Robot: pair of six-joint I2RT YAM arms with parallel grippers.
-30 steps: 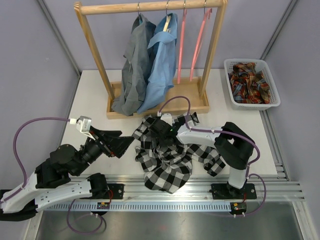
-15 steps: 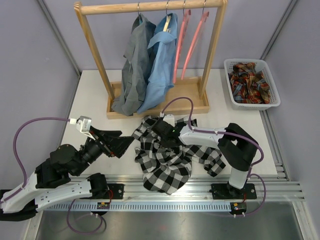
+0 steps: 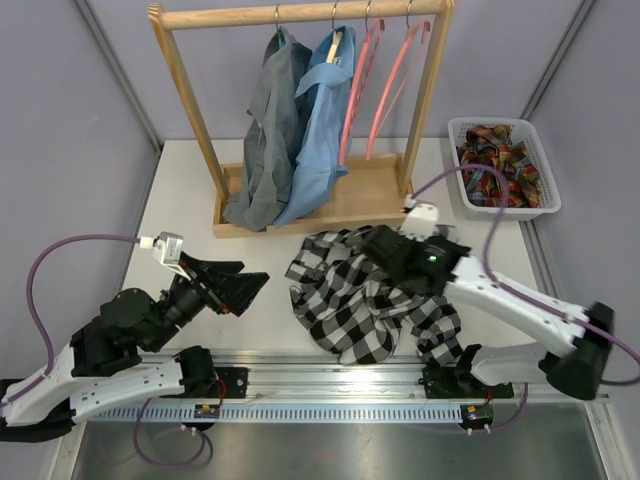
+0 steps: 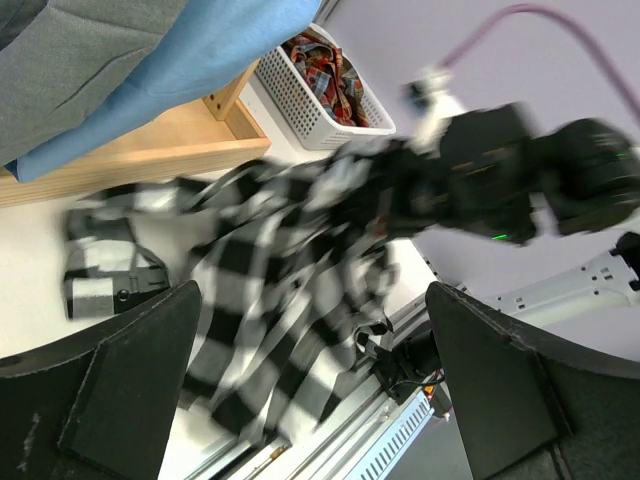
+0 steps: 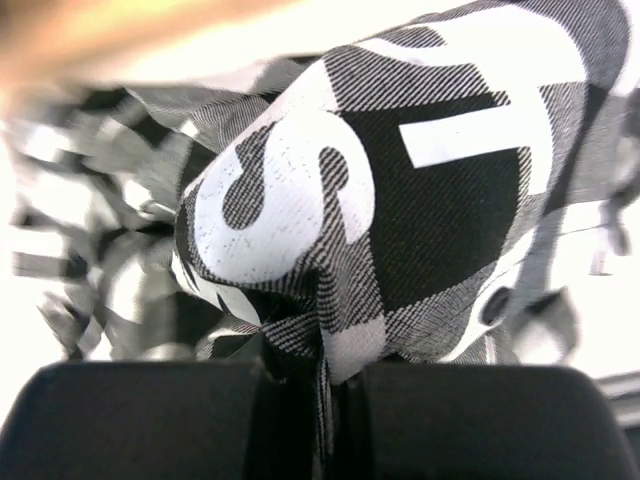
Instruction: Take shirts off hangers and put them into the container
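The right tool [image 5: 325,392] pinches the checked shirt [image 5: 340,190] above the worktop [image 3: 180,215]; the left tool [image 3: 250,277] gapes wide.

Light wooden rack [image 3: 220,17] at table's far side, white tabletop [image 3: 185,190], metal rail [image 3: 300,395] along near edge

Checked shirt [image 3: 365,300] black-and-white with white lettering, table centre; grey shirt [image 3: 262,140] and light blue shirt [image 3: 320,130] at 12 o'clock beside pink hangers [image 3: 353,110]; white lattice basket [image 3: 508,209] at 2 o'clock, red-orange plaid cloth [image 3: 498,160] inside.
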